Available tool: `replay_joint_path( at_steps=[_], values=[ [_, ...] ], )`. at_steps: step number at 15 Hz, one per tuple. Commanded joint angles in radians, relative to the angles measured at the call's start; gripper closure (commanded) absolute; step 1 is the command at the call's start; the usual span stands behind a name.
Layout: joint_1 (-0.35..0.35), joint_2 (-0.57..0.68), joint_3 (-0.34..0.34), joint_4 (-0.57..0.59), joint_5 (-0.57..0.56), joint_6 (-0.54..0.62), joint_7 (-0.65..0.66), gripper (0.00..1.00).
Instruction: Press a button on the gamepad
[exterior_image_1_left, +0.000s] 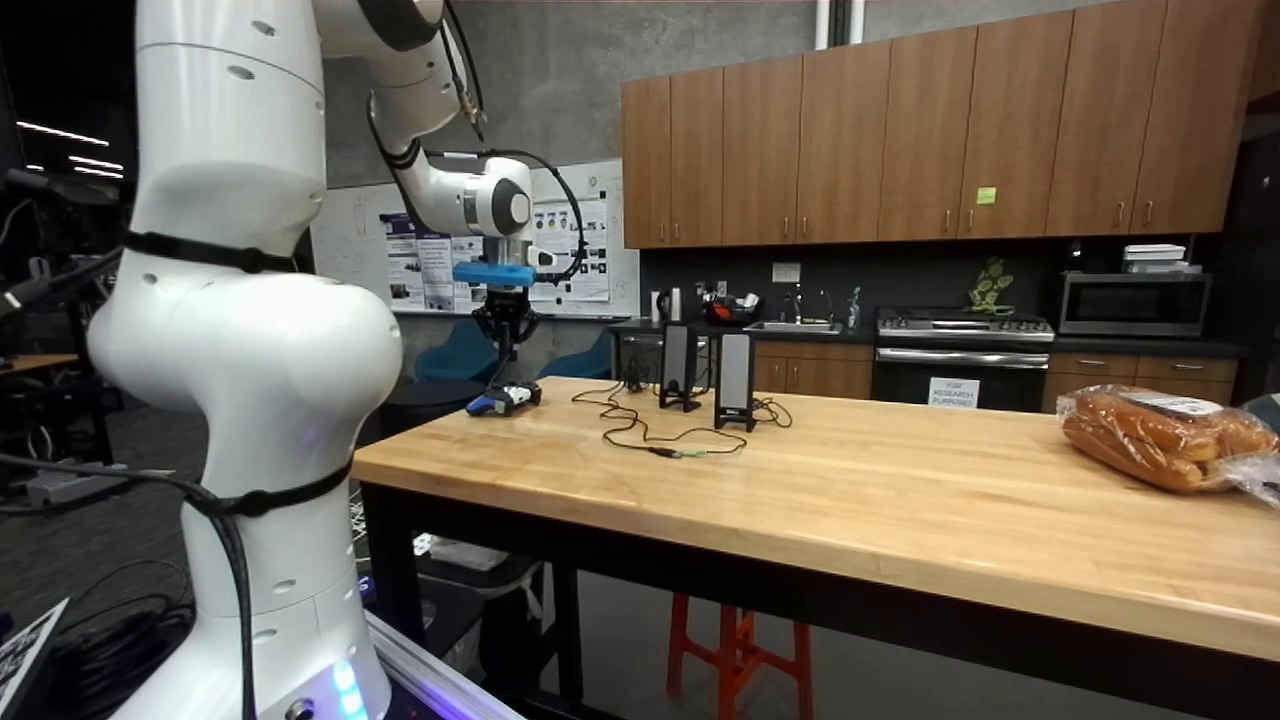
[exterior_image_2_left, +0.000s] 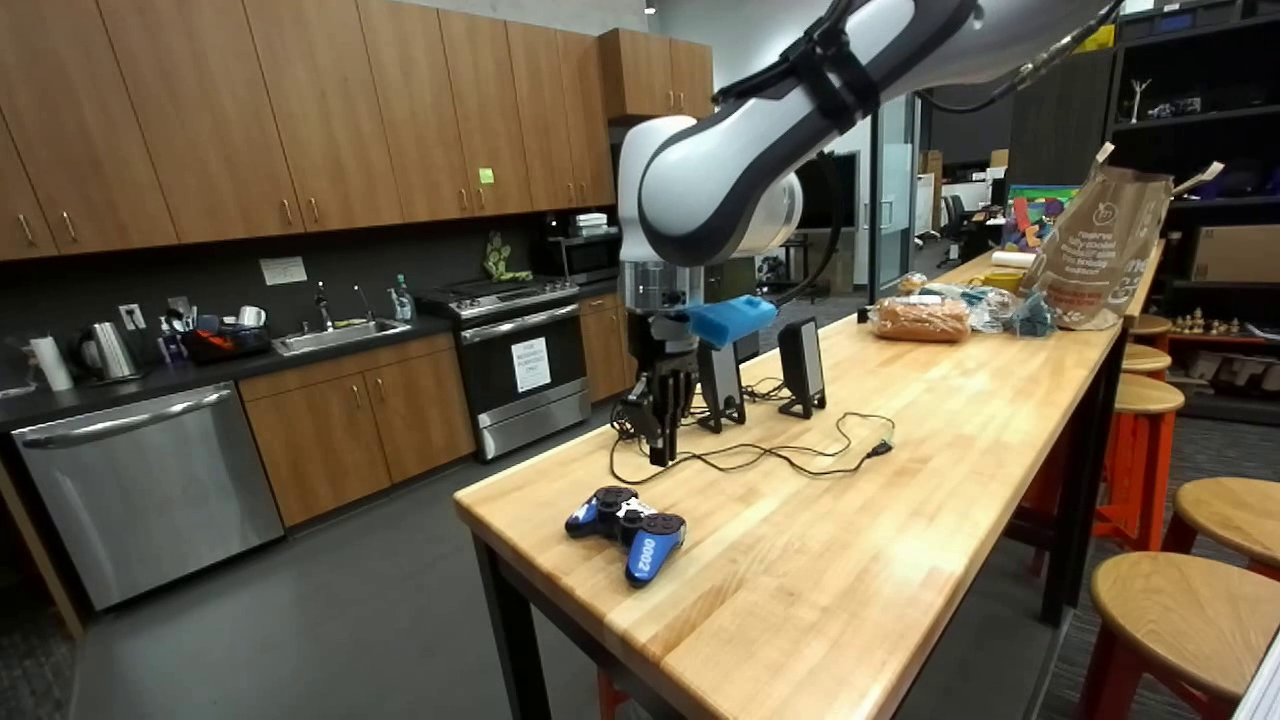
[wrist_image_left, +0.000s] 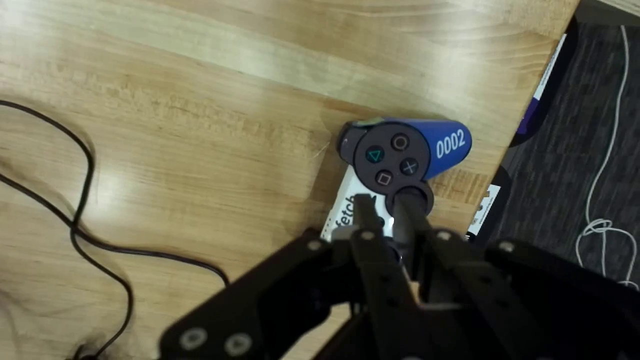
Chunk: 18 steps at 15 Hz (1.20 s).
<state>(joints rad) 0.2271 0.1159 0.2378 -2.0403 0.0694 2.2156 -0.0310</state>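
- Robot arm (exterior_image_1_left: 245, 330): one, white with black straps, beside the table (exterior_image_2_left: 800, 600)
- End effector (wrist_image_left: 385, 201): one, black, pointing down above the gamepad (exterior_image_2_left: 628, 525) and apart from it; fingers (wrist_image_left: 366, 217) a little parted, with a narrow gap between them
- Gamepad: one, blue, black and white, marked 0002; lying on the table near its corner; partly hidden by the fingers in the wrist view
- Triangle button (wrist_image_left: 375, 154), circle button (wrist_image_left: 400, 142), cross button (wrist_image_left: 409, 166) and square button (wrist_image_left: 384, 177): on the gamepad, all seen in the wrist view
- Table: light wood top, dark frame
- Cable (wrist_image_left: 90, 165): black, lying in loose curves, a dark plug (exterior_image_2_left: 880, 449) at one end
- Speakers (exterior_image_1_left: 735, 380): two, black and grey, upright, beside the cable
- Bread (exterior_image_1_left: 1165, 440): bagged in clear plastic, on the table, well apart from the gamepad
- Paper bag (exterior_image_2_left: 1095, 250): brown, standing farther along the table than the bread
- Stove (exterior_image_2_left: 490, 375): paper notice (exterior_image_2_left: 531, 364) on its door; sink (exterior_image_2_left: 335, 340) near it
- Wall cabinets (exterior_image_1_left: 850, 160): brown, one green note (exterior_image_1_left: 986, 195)
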Motion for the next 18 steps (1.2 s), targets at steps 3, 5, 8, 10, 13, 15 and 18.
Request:
replay_joint_path(
  at_steps=[3, 5, 8, 10, 13, 15, 18],
  values=[
    [0.000, 0.070, -0.001, 0.054, 0.015, 0.013, -0.018, 1.00],
    [-0.003, 0.087, -0.001, 0.057, 0.023, 0.018, -0.021, 1.00],
    [-0.008, 0.105, -0.001, 0.056, 0.039, 0.023, -0.025, 1.00],
    [-0.011, 0.116, -0.002, 0.055, 0.050, 0.023, -0.031, 1.00],
    [-0.014, 0.132, -0.002, 0.060, 0.064, 0.018, -0.041, 1.00],
    [-0.015, 0.141, -0.001, 0.063, 0.066, 0.015, -0.046, 1.00],
    [-0.013, 0.154, 0.000, 0.064, 0.064, 0.012, -0.049, 1.00]
  ],
)
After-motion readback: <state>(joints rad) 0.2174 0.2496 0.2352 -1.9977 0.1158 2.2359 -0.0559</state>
